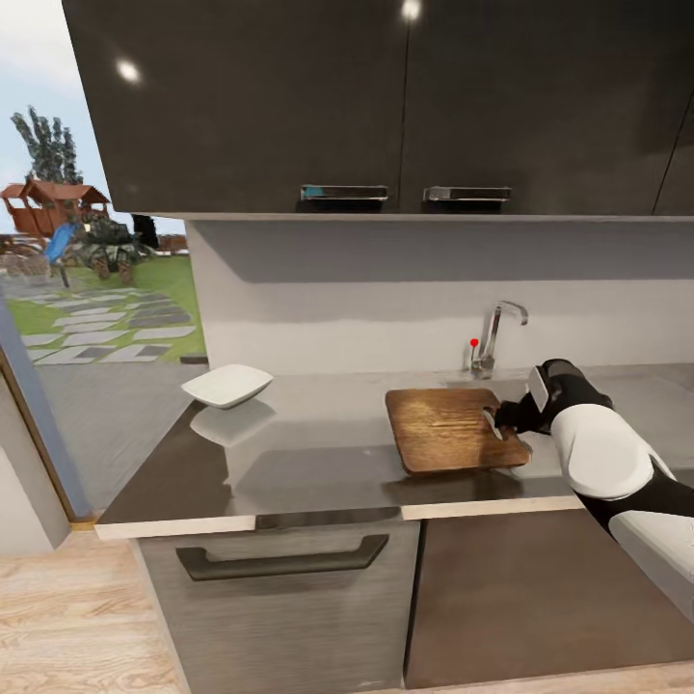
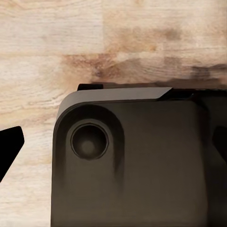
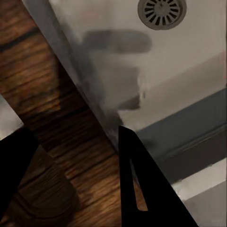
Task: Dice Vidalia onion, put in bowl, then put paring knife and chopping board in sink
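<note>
The glossy grey countertop (image 1: 318,463) runs long and flat under dark cabinets (image 1: 386,106). Just above it is the rectangular wood-grained chopping board (image 1: 445,429) — one edge jutting over the steel sink (image 3: 189,56) with its round slotted drain (image 3: 161,9). The right gripper (image 1: 501,421) holds the board up by its edge, its dark fingers (image 3: 137,189) spread across it. The squarish white bowl (image 1: 227,385) sits well apart.

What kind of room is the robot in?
Most likely a kitchen: there's a countertop with a tap, a chopping board, a white bowl, and dark cupboards overhead.
</note>
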Controlling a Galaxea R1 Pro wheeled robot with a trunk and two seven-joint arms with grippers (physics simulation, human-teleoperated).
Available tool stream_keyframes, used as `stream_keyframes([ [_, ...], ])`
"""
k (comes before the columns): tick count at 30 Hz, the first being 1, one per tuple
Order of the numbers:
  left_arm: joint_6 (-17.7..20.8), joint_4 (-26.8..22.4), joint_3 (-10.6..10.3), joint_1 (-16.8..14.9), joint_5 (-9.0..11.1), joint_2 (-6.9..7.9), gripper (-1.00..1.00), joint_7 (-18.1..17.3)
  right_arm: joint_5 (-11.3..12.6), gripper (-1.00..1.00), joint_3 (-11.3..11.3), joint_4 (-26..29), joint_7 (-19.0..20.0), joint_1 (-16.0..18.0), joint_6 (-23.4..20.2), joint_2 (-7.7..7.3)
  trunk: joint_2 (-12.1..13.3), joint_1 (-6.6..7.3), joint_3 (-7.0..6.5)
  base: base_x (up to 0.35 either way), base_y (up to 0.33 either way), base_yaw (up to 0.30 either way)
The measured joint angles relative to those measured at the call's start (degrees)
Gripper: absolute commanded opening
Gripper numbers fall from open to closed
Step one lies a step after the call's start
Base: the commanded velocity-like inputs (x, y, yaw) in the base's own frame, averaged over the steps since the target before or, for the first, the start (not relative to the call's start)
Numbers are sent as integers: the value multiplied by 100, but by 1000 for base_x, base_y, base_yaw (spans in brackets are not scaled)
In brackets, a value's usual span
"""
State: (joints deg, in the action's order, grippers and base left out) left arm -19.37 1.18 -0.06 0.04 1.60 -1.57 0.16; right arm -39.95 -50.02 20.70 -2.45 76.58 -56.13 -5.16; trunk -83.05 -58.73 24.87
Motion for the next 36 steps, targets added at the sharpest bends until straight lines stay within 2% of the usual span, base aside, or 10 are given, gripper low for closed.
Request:
stream_keyframes([
  [5,0,3,0,0,0,0,100,11,39,-100,7,-6,-17,6,-27,195,0,0,0,0,0,0],
  [10,7,4,0,0,0,0,100,22,49,-100,4,-6,-31,8,-32,302,0,0,0,0,0,0],
  [17,9,4,1,1,0,6,100,25,-18,-100,16,-4,-186,7,-36,328,-1,1,0,76,0,0],
  [32,9,4,0,0,0,9,100,26,-38,-100,47,-41,-271,5,-30,369,0,2,0,209,0,0],
  [36,9,6,0,0,0,9,100,24,-41,-100,42,-151,-529,4,-36,431,0,1,0,70,0,0],
])
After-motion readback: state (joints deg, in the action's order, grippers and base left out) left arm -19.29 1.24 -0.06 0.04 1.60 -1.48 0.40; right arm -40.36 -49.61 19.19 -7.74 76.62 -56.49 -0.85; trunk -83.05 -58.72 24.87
